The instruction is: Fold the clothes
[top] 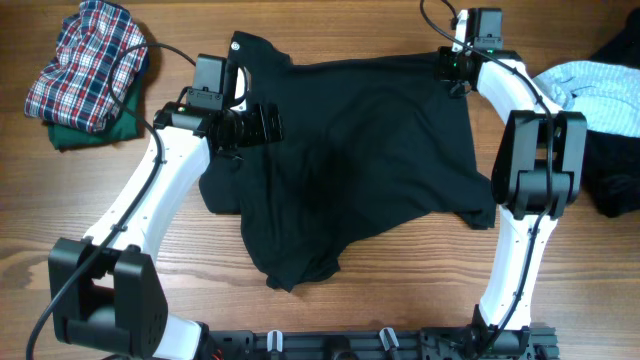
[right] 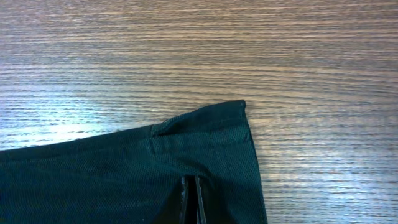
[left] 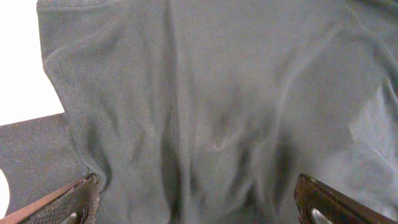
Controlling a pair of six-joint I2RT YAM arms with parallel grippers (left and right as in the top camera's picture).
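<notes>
- At the near edge of the table (top: 330,30), a crumpled lobe of the black T-shirt (top: 350,150) hangs toward the arm mounts, between the two arms.
- The T-shirt lies spread but wrinkled across the middle of the table, flat on the wood, reaching from the left arm (top: 140,210) to the right arm (top: 535,170).
- The left gripper (top: 262,122) sits over the shirt's left part with its jaws spread wide and nothing between them. In its wrist view, the gripper (left: 199,211) shows only the two fingertips (left: 74,202) at the bottom corners, with rumpled dark fabric filling the space ahead.
- Farther back, the right gripper (top: 447,65) is at the shirt's far right corner. In its wrist view, the gripper (right: 189,202) has its jaws pressed together right at the cloth, just short of the hemmed corner. Whether a bit of fabric is pinched cannot be told.
- Right of the right arm lie a dark garment (top: 610,170) and a light blue garment (top: 600,95), apart from the T-shirt.
- At the far left, a plaid shirt (top: 85,60) is bunched on top of a green garment (top: 95,128).
</notes>
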